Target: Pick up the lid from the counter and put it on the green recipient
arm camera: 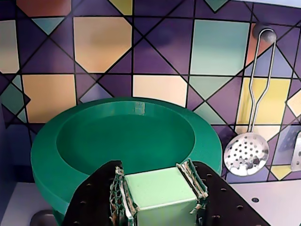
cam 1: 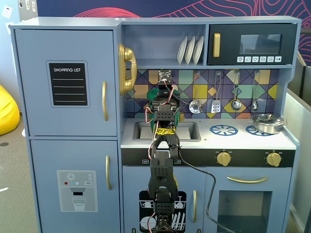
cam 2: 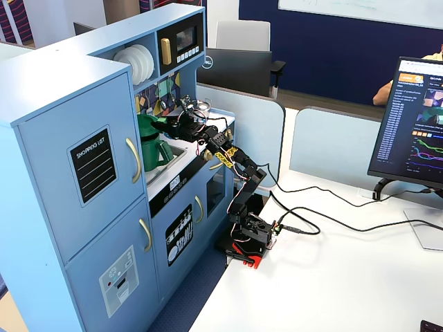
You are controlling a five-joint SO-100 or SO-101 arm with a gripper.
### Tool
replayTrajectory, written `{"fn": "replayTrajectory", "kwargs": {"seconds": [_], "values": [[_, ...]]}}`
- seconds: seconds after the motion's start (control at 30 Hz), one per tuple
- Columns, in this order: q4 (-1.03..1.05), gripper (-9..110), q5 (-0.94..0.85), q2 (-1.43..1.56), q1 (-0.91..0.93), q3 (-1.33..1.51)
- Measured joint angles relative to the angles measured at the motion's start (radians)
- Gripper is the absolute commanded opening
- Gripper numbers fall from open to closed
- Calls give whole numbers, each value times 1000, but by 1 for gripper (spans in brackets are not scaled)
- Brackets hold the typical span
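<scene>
The green lid (arm camera: 127, 136) fills the wrist view, a round disc with a sunken middle. My gripper (arm camera: 155, 188) is shut on its pale green square knob (arm camera: 160, 186), one finger on each side. In a fixed view the lid (cam 2: 147, 124) sits tilted at the top of the tall dark-green pot (cam 2: 156, 151), with my gripper (cam 2: 173, 124) to its right; I cannot tell if it rests on the rim. The pot stands at the sink end of the white counter (cam 1: 243, 141). In the front fixed view the arm hides the pot and only the lid's edge (cam 1: 153, 93) shows.
A silver metal pot (cam 1: 266, 122) stands on the right burner print. Utensils hang on the tiled back wall, a slotted spoon (arm camera: 245, 153) close to the lid's right. The recessed sink (cam 1: 188, 132) lies below the arm. A shelf with plates (cam 1: 190, 49) is above.
</scene>
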Motion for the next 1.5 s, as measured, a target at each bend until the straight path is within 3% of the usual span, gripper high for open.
{"fn": "replayTrajectory", "kwargs": {"seconds": [0.7, 0.83, 0.9, 1.17, 1.33, 1.5], "values": [[-49, 1, -20, 2, 18, 138], [-83, 26, -25, 23, 25, 176], [-103, 30, 8, 26, 31, 184], [-147, 28, 43, 26, 44, 98], [8, 24, 14, 135, 54, 37], [161, 15, -20, 445, 55, 256]]}}
